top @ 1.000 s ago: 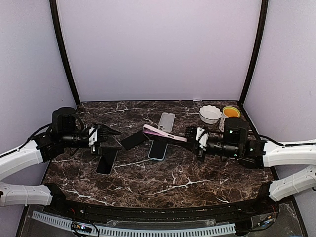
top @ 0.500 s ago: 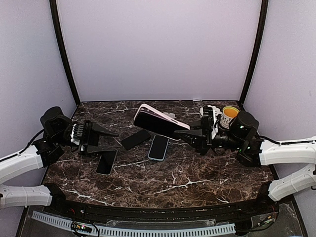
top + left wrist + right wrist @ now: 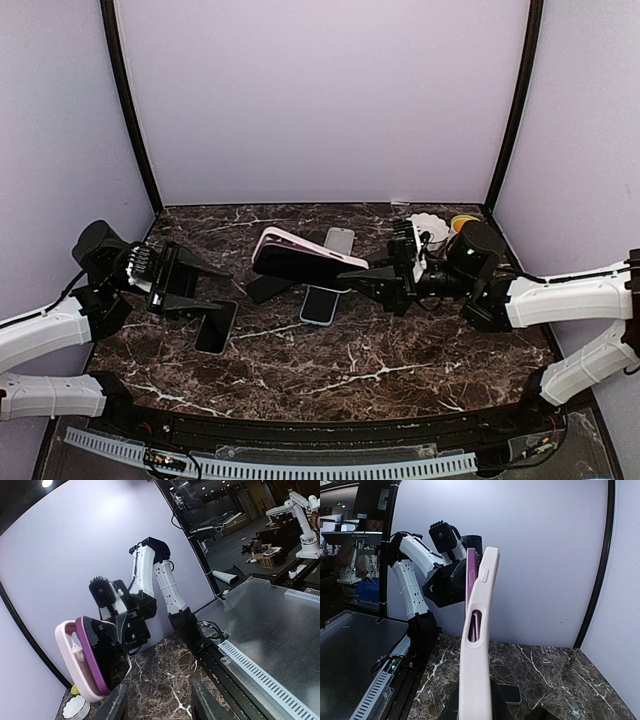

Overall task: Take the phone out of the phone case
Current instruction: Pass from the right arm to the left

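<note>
My right gripper (image 3: 352, 275) is shut on the near end of a pink phone case (image 3: 272, 240) and holds it raised above the table, tilted on edge. The purple phone (image 3: 300, 265) sits in the case with its dark screen facing the front of the table. In the right wrist view the case (image 3: 477, 645) stands edge-on, and the phone (image 3: 471, 570) shows beside its upper rim. My left gripper (image 3: 212, 285) is open and holds nothing, a short way left of the case. In the left wrist view its fingers (image 3: 117, 705) frame bare marble, with the case (image 3: 67, 660) and phone (image 3: 90, 655) ahead on the left.
On the marble table (image 3: 380, 360) lie a black phone (image 3: 216, 326), another dark phone (image 3: 272, 285), a blue-edged phone (image 3: 320, 303) and a grey case (image 3: 340, 240). A white bowl (image 3: 428, 222) and a yellow cup (image 3: 465, 222) stand at the back right corner.
The right gripper lifted the cased phone off the table and turned it on edge, carrying it left. The left gripper drew back to the left and narrowed a little.
</note>
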Controlling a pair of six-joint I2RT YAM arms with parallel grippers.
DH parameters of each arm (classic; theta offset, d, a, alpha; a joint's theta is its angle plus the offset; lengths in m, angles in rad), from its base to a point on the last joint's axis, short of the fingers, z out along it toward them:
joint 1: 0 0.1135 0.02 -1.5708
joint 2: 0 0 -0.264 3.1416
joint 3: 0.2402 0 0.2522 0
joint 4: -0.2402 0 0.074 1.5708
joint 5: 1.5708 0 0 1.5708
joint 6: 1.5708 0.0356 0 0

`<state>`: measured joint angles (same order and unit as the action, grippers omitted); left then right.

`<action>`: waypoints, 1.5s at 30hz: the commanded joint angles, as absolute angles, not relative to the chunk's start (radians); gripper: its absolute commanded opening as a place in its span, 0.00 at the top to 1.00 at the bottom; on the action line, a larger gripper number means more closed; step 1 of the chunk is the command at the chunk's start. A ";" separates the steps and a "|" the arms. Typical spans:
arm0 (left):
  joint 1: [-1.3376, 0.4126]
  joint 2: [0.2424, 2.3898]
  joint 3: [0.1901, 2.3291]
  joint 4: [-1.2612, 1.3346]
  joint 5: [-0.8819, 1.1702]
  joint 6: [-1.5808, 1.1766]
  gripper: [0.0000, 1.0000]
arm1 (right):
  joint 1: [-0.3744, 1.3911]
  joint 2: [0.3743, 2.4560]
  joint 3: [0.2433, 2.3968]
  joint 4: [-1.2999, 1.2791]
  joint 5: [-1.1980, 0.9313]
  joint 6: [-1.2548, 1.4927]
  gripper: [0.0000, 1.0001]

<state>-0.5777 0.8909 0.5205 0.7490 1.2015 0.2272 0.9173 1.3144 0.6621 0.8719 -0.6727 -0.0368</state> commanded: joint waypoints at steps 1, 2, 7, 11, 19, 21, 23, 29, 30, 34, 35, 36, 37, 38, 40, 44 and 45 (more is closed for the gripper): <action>-0.579 0.903 0.508 0.844 1.200 0.158 0.55 | 0.932 1.319 0.729 0.936 -0.712 -0.084 1.00; -0.580 0.900 0.508 0.833 1.153 0.166 0.55 | 0.934 1.319 0.733 0.928 -0.726 -0.087 1.00; -0.580 0.889 0.539 0.670 1.065 0.272 0.55 | 0.934 1.318 0.778 0.820 -0.859 -0.125 1.00; -0.580 0.907 0.540 0.686 1.111 0.255 0.56 | 0.938 1.321 0.805 0.742 -0.904 -0.159 1.00; -0.592 0.941 0.540 0.731 1.183 0.188 0.56 | 0.965 1.341 0.833 0.639 -0.864 -0.253 1.00; -0.595 0.944 0.539 0.725 1.183 0.191 0.56 | 0.970 1.343 0.834 0.633 -0.856 -0.264 1.00; -0.598 0.945 0.541 0.716 1.184 0.195 0.56 | 0.975 1.344 0.838 0.624 -0.844 -0.275 1.00; -0.605 0.942 0.543 0.674 1.209 0.225 0.55 | 0.978 1.344 0.845 0.614 -0.822 -0.289 1.00; -0.606 0.942 0.546 0.665 1.208 0.233 0.54 | 0.977 1.344 0.845 0.615 -0.820 -0.289 1.00; -0.609 0.946 0.553 0.628 1.204 0.255 0.55 | 0.980 1.344 0.845 0.618 -0.814 -0.290 1.00; -0.610 0.946 0.554 0.625 1.198 0.262 0.55 | 0.981 1.342 0.846 0.618 -0.817 -0.289 1.00; -0.610 0.946 0.554 0.617 1.193 0.266 0.55 | 0.983 1.343 0.847 0.617 -0.821 -0.287 1.00; -0.609 0.946 0.555 0.612 1.182 0.278 0.56 | 0.985 1.344 0.849 0.615 -0.829 -0.287 1.00; -0.611 0.947 0.557 0.599 1.168 0.284 0.58 | 0.988 1.344 0.852 0.608 -0.836 -0.288 1.00; -0.612 0.949 0.561 0.578 1.150 0.308 0.60 | 0.993 1.344 0.854 0.602 -0.859 -0.283 1.00; -0.612 0.952 0.567 0.547 1.124 0.335 0.63 | 0.997 1.345 0.854 0.612 -0.919 -0.257 1.00; -0.612 0.953 0.567 0.544 1.121 0.337 0.64 | 0.998 1.345 0.854 0.613 -0.931 -0.252 1.00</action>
<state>-0.6071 0.9493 0.5365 0.5808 1.1767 0.2966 0.9764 1.3506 0.8066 0.5259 -0.8471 -0.2756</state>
